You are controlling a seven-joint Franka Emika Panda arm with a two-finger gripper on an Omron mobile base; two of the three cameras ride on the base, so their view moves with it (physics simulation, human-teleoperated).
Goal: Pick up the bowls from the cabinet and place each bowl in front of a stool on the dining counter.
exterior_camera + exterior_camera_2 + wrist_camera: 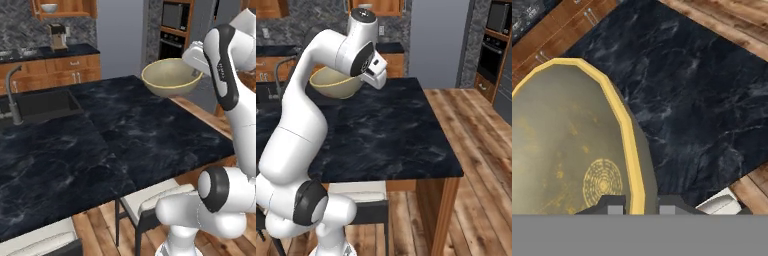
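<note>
Cream cushion of a stool [150,197] sits tucked at the near edge of the dining counter [125,145], just beyond the arm's base. No legible writing or brand marks are visible on any item. The claw [641,207] is clamped on the rim of the olive-tan bowl [170,77], one finger inside the rim and one outside. The bowl hangs above the black marbled top, not touching it. Farther back, the white-grey bowl [49,7] rests on the shelf of the wall cabinet [75,7].

bare dining counter [150,135] under held bowl [170,77], sink faucet [14,95] far left
</note>
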